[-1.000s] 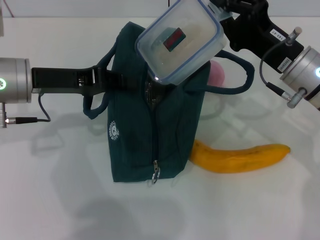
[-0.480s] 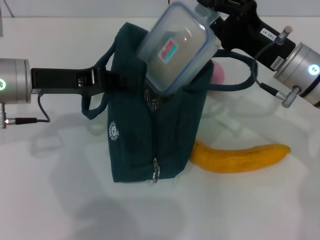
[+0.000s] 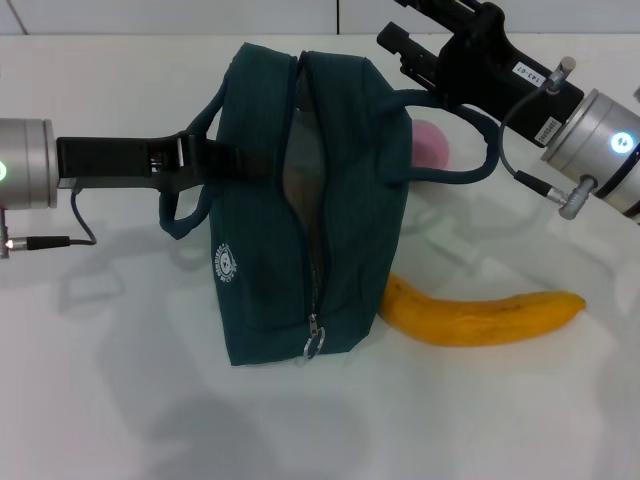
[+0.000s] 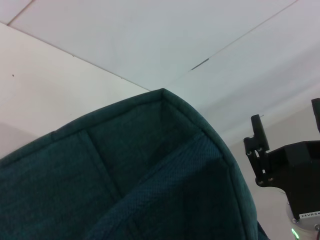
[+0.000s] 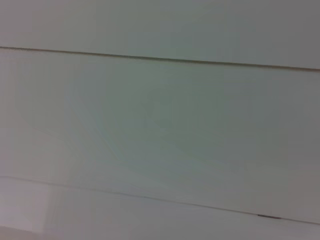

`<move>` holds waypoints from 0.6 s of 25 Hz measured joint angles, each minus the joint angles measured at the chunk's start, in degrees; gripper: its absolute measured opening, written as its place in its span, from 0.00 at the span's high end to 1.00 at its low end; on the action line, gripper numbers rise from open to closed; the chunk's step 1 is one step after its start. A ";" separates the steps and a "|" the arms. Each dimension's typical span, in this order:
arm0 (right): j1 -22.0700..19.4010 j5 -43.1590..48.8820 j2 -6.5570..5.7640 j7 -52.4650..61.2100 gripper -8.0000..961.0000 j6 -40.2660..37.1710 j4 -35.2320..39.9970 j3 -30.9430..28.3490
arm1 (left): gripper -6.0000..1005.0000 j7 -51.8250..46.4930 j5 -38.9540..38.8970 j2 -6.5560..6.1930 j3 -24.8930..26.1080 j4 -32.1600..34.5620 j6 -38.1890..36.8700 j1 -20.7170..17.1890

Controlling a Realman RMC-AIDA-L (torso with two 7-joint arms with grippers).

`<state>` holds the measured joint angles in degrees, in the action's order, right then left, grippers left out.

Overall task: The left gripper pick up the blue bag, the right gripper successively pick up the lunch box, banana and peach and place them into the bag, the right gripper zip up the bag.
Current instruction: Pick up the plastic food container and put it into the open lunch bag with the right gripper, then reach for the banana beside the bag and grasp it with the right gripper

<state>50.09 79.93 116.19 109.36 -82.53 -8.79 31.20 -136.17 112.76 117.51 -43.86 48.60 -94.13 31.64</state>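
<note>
The blue bag (image 3: 265,250) stands upright mid-table, its top zipper open and a grey lining showing in the gap. My left gripper (image 3: 232,160) reaches in from the left and is shut on the bag's left side. The bag's teal fabric (image 4: 125,175) fills the lower left of the left wrist view. My right gripper (image 3: 395,22) hovers open and holds nothing, above the bag's far right corner. The lunch box is out of view. The peach (image 3: 432,145) sits behind the bag's right handle. The banana (image 3: 480,315) lies on the table to the right of the bag.
The white table (image 3: 120,400) spreads around the bag, and a white wall (image 3: 150,15) rises behind it. The right arm (image 4: 287,165) shows far off in the left wrist view. Only pale wall (image 5: 160,125) appears in the right wrist view.
The lunch box, held tilted over the bag's opening before, has left my right gripper and is no longer seen. The right gripper has opened and drawn back slightly.
</note>
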 joint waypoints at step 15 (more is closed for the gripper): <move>-7.12 -0.08 -0.01 -7.42 0.30 -2.37 10.41 1.15 | 0.96 0.13 -0.03 -0.07 0.09 0.00 0.09 -0.90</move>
<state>42.97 79.85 116.18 101.94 -84.90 1.62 32.35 -136.05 112.73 117.43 -43.77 48.60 -94.04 30.74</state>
